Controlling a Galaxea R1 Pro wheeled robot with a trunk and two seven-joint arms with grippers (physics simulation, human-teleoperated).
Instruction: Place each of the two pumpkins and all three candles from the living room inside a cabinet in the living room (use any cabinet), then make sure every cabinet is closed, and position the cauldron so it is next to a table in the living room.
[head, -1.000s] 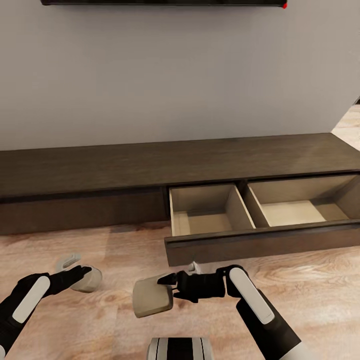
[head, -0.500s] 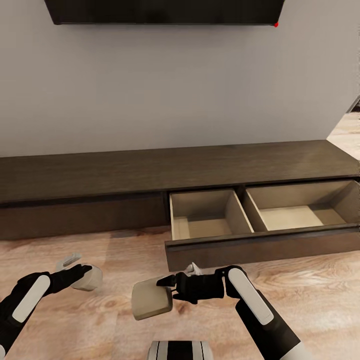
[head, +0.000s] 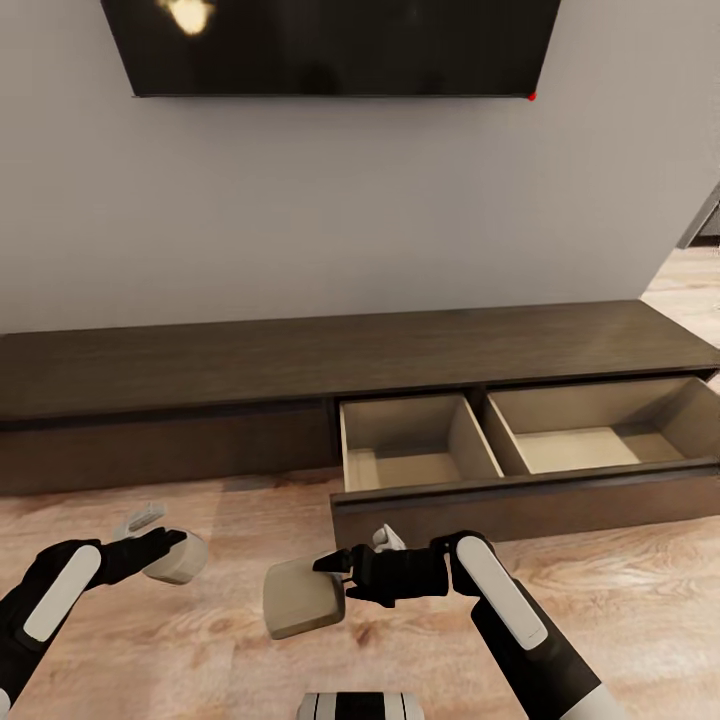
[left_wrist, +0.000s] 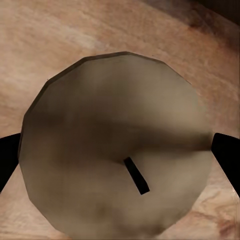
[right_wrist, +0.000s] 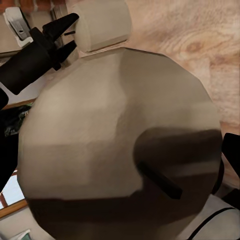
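Head view: left gripper (head: 165, 553) and right gripper (head: 335, 578) each clamp a candle; risk: candles striking drawer front (head: 520, 505) of cabinet (head: 250, 350).

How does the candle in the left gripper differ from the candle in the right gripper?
In the head view, the left candle looks smaller and sits at the far left, held by the left gripper. The right candle looks larger and sits near the middle, in front of the open drawer, held by the right gripper. Both are pale grey-white cylinders with a dark wick, each held above the wood floor.
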